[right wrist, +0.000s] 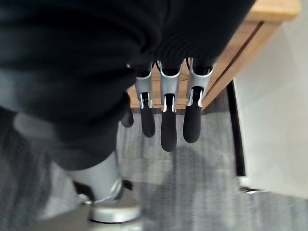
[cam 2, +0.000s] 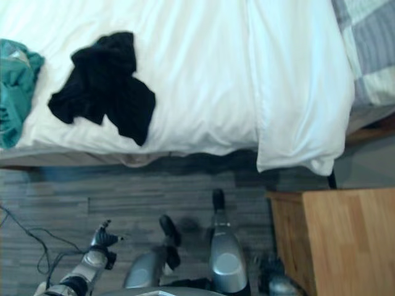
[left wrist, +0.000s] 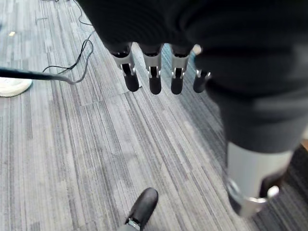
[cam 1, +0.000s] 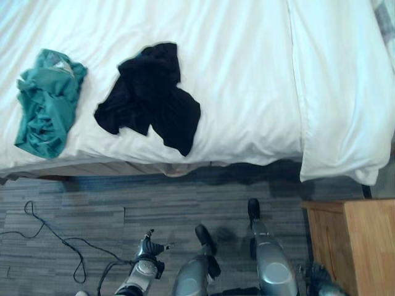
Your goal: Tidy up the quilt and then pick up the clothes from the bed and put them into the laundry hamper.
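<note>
Left hand (cam 1: 150,248) fingers spread, empty, over floor (cam 1: 185,203). Right hand (right wrist: 163,110) fingers straight, empty, beside cabinet (cam 1: 355,243). Black clothes (cam 1: 151,95), green clothes (cam 1: 48,102) on quilt (cam 1: 247,80), well beyond both.

No legible text, label, number or sign appears on any surface; the green garment (cam 1: 46,102) carries a pale patch near its collar, too blurred to read as print.
</note>
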Robot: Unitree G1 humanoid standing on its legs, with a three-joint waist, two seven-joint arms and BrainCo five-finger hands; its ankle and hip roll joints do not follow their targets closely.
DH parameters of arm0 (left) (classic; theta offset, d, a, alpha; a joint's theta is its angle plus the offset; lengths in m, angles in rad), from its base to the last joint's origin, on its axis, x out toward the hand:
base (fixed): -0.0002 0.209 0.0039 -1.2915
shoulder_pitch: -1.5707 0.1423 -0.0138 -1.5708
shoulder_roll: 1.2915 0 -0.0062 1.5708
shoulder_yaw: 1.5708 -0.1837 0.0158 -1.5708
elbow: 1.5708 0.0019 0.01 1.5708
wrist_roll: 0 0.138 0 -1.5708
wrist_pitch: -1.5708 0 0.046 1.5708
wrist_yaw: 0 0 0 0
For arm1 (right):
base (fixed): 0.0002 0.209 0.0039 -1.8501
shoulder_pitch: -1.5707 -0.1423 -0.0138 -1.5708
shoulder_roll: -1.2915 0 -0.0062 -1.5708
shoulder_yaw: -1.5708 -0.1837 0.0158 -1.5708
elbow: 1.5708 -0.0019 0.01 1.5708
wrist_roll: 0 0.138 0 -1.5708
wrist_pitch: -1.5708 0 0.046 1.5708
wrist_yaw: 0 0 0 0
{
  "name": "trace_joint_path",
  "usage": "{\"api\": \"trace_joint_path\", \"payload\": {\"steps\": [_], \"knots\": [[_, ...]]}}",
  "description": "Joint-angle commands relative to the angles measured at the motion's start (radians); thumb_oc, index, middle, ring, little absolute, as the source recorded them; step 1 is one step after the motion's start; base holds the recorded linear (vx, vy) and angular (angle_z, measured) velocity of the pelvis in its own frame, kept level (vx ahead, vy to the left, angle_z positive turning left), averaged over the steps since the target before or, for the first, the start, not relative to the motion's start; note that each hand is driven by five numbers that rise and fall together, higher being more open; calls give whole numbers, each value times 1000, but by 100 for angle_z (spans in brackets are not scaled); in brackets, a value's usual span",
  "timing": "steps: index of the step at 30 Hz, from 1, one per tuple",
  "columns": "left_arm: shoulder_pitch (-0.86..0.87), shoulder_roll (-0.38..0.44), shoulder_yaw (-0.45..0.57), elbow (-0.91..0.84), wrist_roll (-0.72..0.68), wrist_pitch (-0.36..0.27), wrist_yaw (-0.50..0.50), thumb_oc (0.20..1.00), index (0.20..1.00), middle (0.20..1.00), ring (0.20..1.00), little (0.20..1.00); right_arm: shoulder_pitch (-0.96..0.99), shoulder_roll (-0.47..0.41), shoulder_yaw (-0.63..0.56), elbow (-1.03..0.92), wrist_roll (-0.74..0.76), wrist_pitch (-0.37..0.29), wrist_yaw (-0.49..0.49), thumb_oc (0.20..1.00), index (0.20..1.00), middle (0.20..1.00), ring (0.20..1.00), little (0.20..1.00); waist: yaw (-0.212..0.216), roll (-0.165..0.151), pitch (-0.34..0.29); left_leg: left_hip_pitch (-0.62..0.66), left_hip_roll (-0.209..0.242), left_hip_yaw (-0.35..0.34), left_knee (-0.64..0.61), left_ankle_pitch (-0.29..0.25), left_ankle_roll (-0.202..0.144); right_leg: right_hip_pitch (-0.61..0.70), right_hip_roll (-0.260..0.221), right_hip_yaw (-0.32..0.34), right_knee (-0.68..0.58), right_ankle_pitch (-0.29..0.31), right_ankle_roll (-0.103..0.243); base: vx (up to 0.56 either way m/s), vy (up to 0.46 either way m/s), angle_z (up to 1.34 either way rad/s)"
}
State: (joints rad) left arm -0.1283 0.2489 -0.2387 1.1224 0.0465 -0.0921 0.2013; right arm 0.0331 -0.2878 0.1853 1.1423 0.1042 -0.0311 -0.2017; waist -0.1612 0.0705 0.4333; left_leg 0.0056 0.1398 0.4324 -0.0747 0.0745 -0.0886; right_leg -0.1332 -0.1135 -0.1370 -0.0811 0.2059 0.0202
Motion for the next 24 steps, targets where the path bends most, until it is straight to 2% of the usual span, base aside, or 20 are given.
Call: {"api": "trace_joint_path", "payload": {"steps": [1, 3, 5, 6, 7, 8, 9, 10, 11, 12, 14, 15, 17, 18, 20, 21, 22, 23, 24], "knots": [[8, 49, -21, 45, 29, -19, 27, 1000, 1000, 1000, 1000, 1000, -26, 12, 38, 3, -134, 5, 17, 1000, 1000, 1000, 1000, 1000, 22, -71, -97, -10, 147, -31, 11, 52, -90, 54, -152, 3, 2, -111, 167, 114, 419, 26], [13, 52, -20, 46, 28, -18, 24, 1000, 1000, 1000, 1000, 1000, -1, 11, 28, 14, -132, 5, 31, 1000, 1000, 1000, 1000, 1000, 15, -80, -119, -2, 232, 33, -11, 86, -114, 108, -202, -49, 0, -138, 188, 170, 452, 46], [28, 46, -31, 52, 36, -13, 12, 1000, 1000, 1000, 1000, 1000, 23, 24, 10, 45, -138, 17, 35, 1000, 1000, 1000, 1000, 1000, 17, -72, -152, 1, 241, 38, -13, 77, -123, 144, -225, -77, 26, -154, 199, 212, 452, 102], [27, 44, -40, 44, 39, -11, 12, 1000, 1000, 1000, 1000, 1000, 29, 27, -5, 42, -140, 18, 35, 1000, 1000, 1000, 1000, 1000, 19, -77, -169, -1, 220, 27, -13, 77, -123, 166, -262, -93, 41, -133, 211, 238, 485, 85], [19, 45, -46, 46, 38, -11, 7, 1000, 1000, 1000, 1000, 1000, 22, 35, -14, 47, -136, 24, 35, 1000, 1000, 1000, 1000, 1000, 17, -87, -170, -6, 188, 14, -8, 62, -112, 173, -297, -102, 70, -87, 220, 228, 555, 81], [13, 49, -51, 51, 41, -8, 5, 1000, 1000, 1000, 1000, 1000, 12, 41, -17, 44, -133, 28, 31, 1000, 1000, 1000, 1000, 1000, 19, -99, -165, -4, 155, 5, 2, 42, -95, 175, -334, -91, 107, -4, 228, 189, 532, 118], [15, 56, -51, 53, 47, -2, 6, 1000, 1000, 1000, 1000, 1000, 11, 51, -12, 34, -130, 34, 35, 1000, 1000, 1000, 1000, 1000, 23, -113, -159, 1, 126, 6, 30, 9, -70, 160, -360, -79, 156, 19, 219, 181, 497, 82], [15, 63, -49, 52, 52, 0, 3, 1000, 1000, 1000, 1000, 1000, 11, 59, -12, 23, -124, 29, 32, 1000, 1000, 1000, 1000, 1000, 26, -119, -158, 8, 112, 10, 41, -12, -57, 155, -366, -83, 174, 22, 207, 223, 612, 70], [18, 84, -45, 54, 64, 13, -7, 1000, 1000, 1000, 1000, 1000, 4, 75, -2, 1, -107, 21, 35, 1000, 1000, 1000, 1000, 1000, 19, -125, -145, 17, 89, 15, 61, -43, -28, 101, -288, -51, 255, -59, 166, 164, 446, 16], [18, 85, -45, 53, 64, 13, -7, 1000, 1000, 1000, 1000, 1000, 4, 75, -1, 1, -107, 21, 35, 1000, 1000, 1000, 1000, 1000, 21, -125, -145, 17, 91, 17, 62, -45, -29, 96, -288, -47, 264, -64, 165, 168, 480, 2], [25, 101, -31, 71, 76, 28, -16, 1000, 1000, 1000, 1000, 1000, 0, 88, 12, -6, -87, 15, 35, 1000, 1000, 1000, 1000, 1000, -2, -121, -120, 54, 53, 31, 55, -72, -8, 27, -125, -27, 296, -188, 135, 185, 404, -7], [26, 107, -27, 86, 89, 36, -21, 1000, 1000, 1000, 1000, 1000, -6, 93, 21, -11, -83, 11, 34, 1000, 1000, 1000, 1000, 1000, -13, -119, -112, 70, 28, 36, 53, -87, 1, 12, -63, -37, 278, -210, 130, 251, 440, 12], [22, 117, -19, 115, 109, 48, -30, 1000, 1000, 1000, 1000, 1000, -15, 94, 41, -26, -77, -3, 35, 1000, 1000, 1000, 1000, 1000, -36, -120, -93, 123, -34, 39, 51, -144, 20, -48, 43, -91, 256, -206, 121, 276, 377, 0], [22, 115, -17, 120, 119, 49, -35, 1000, 1000, 1000, 1000, 1000, -12, 92, 42, -36, -77, -6, 37, 1000, 1000, 1000, 1000, 1000, -44, -116, -93, 140, -56, 31, 57, -173, 30, -67, 62, -126, 254, -204, 121, 306, 308, -17], [25, 105, -17, 129, 133, 44, -42, 1000, 1000, 1000, 1000, 1000, 4, 77, 45, -46, -78, -8, 40, 1000, 1000, 1000, 1000, 1000, -69, -105, -111, 179, -99, 19, 105, -244, 46, -47, 78, -192, 215, -226, 82, 370, 215, -1], [22, 101, -27, 125, 147, 43, -36, 1000, 1000, 1000, 1000, 1000, 11, 66, 48, -50, -79, -9, 42, 1000, 1000, 1000, 1000, 1000, -76, -99, -119, 169, -95, 15, 159, -255, 38, -11, 84, -197, 176, -242, 49, 387, 111, 53], [20, 98, -33, 125, 138, 42, -26, 1000, 1000, 1000, 1000, 1000, 9, 57, 48, -46, -65, -12, 43, 1000, 1000, 1000, 1000, 1000, -98, -93, -120, 156, -80, 12, 277, -218, -4, 8, 118, -149, 156, -256, 16, 314, 7, 82], [20, 88, -32, 120, 135, 36, -29, 1000, 1000, 1000, 1000, 1000, 5, 49, 50, -40, -76, -2, 40, 1000, 1000, 1000, 1000, 1000, -88, -100, -115, 109, -36, 23, 432, -160, -45, 49, 106, -149, 128, -261, 0, 284, -23, 60], [16, 89, -32, 111, 128, 35, -18, 1000, 1000, 1000, 1000, 1000, -4, 46, 62, -37, -87, 1, 31, 1000, 1000, 1000, 1000, 1000, -73, -111, -103, 55, 6, 16, 573, -85, -103, 92, 112, -128, 102, -257, -20, 155, -65, 39]]}}
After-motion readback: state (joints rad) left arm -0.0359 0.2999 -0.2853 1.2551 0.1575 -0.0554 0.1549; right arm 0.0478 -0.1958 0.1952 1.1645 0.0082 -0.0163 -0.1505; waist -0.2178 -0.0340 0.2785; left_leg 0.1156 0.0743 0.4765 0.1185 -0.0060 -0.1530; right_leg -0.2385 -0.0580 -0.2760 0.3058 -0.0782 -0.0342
